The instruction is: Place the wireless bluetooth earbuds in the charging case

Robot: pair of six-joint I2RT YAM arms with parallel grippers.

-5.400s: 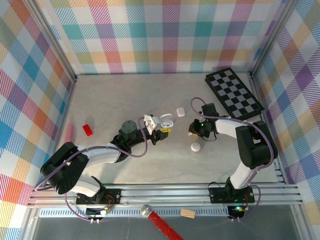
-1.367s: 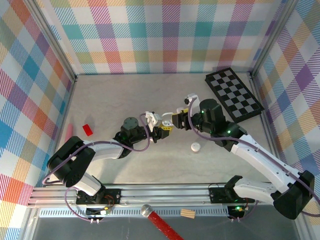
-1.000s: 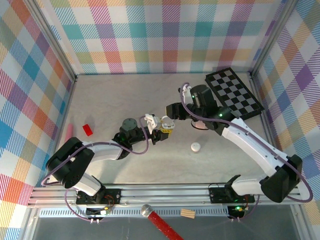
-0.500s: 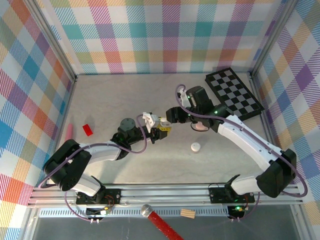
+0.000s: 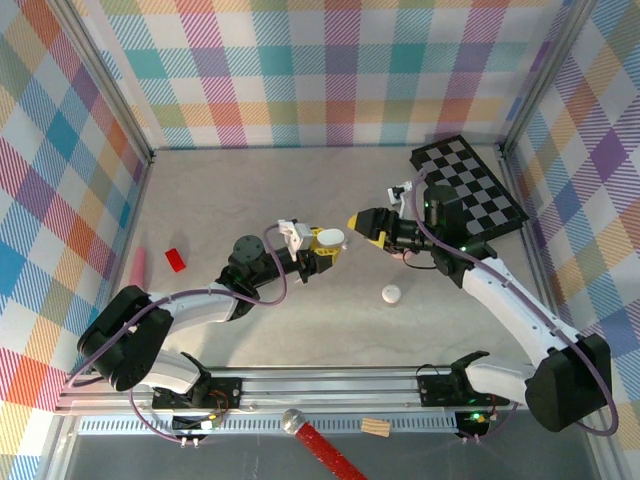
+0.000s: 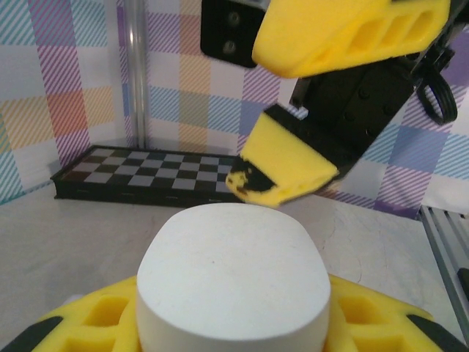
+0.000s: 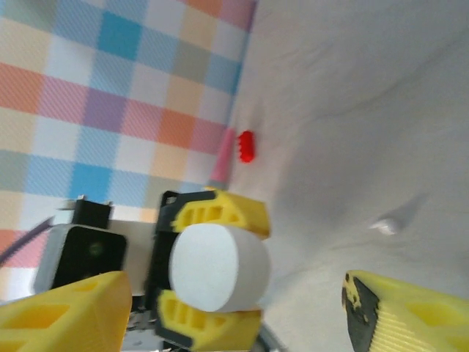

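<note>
My left gripper (image 5: pixel 324 242) is closed tight on a white pebble-shaped plastic charging case (image 6: pixel 233 282). It holds the case up off the grey table (image 5: pixel 250 190), with one yellow finger on each side. The face of the case that my cameras see is smooth, with no slot showing.

My right gripper (image 5: pixel 362 222) is wide open and has nothing in it. From above it sits at 2 o'clock of the case, just beside it but not touching. Its two yellow fingers point at the case.

So I judge the step like this: a bud has been brought to the open case, and the lid is now shut again. Next, my right gripper goes to the shut case, without a bud.

A small round white piece (image 5: pixel 391 294) lies on the table at 5 o'clock of my right gripper, near but apart. It may be a bud, but it is too small for me to be sure.

Farther out, a black and white checkered board (image 5: pixel 467 185) lies at 2 o'clock. A small red block (image 5: pixel 176 259) lies at 9 o'clock of my left gripper, well apart.
</note>
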